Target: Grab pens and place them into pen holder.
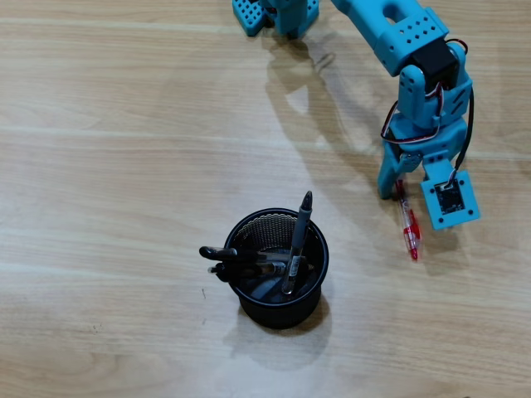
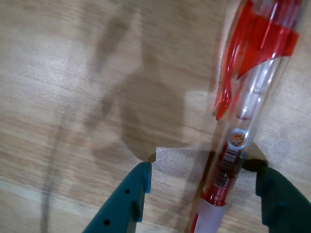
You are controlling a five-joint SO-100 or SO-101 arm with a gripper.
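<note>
A red pen with a clear barrel [image 1: 409,228] lies on the wooden table at the right of the overhead view. My gripper [image 1: 397,187] is down over its upper end, open, with the pen between the fingers. In the wrist view the red pen [image 2: 243,111] runs up between the two teal fingers [image 2: 133,194], nearer the right one, and my gripper [image 2: 201,167] does not touch it. The black mesh pen holder [image 1: 278,265] stands lower centre, with three dark pens [image 1: 296,245] leaning in it.
The arm's blue base [image 1: 278,15] sits at the top edge of the overhead view. Bare wooden table [image 1: 108,149] spreads to the left and below the holder.
</note>
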